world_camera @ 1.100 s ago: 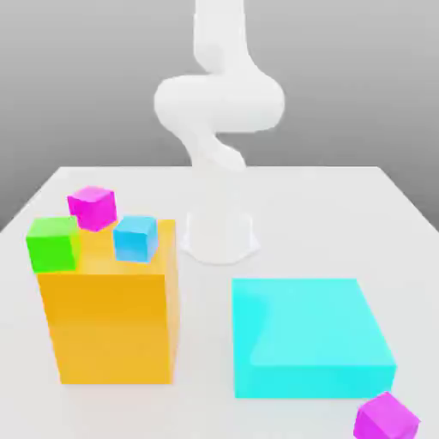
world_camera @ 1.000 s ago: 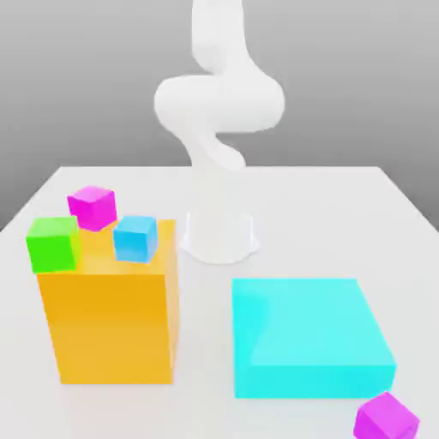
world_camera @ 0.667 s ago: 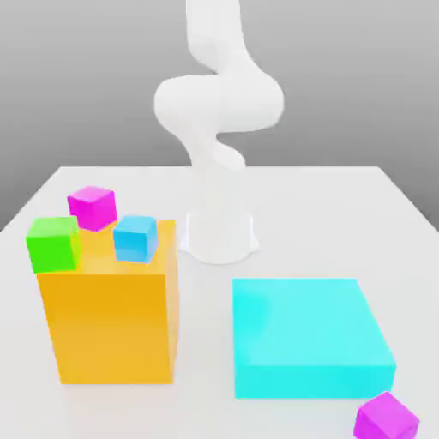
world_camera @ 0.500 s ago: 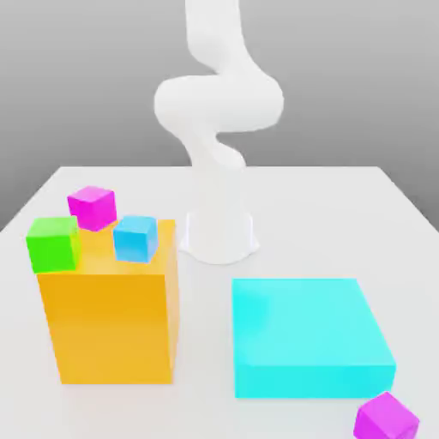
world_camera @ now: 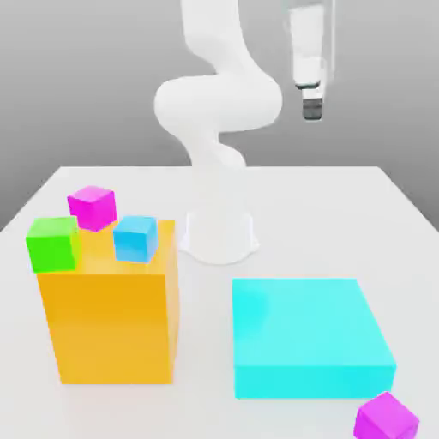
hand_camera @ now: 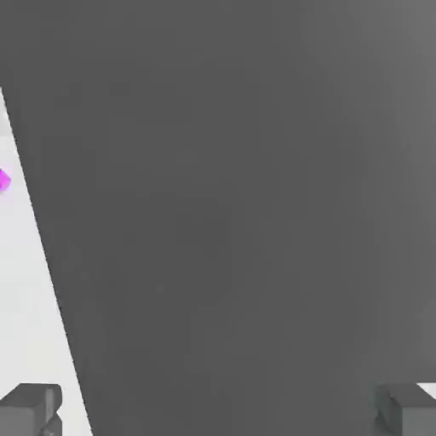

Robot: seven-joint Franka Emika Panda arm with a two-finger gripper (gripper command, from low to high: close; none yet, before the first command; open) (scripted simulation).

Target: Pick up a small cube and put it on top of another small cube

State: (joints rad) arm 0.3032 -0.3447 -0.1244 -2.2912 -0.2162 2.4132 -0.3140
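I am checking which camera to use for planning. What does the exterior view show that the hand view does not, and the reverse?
Exterior view: the orange block, cyan block, green cube, light-blue cube and two magenta cubes. Hand view: both fingertips, standing wide apart. Both: the open gripper, the white table and a magenta cube; which one, I cannot tell.

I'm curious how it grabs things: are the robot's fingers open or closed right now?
Open. In the hand view the two fingers stand far apart at opposite edges, nothing between them. The gripper hangs high above the table.
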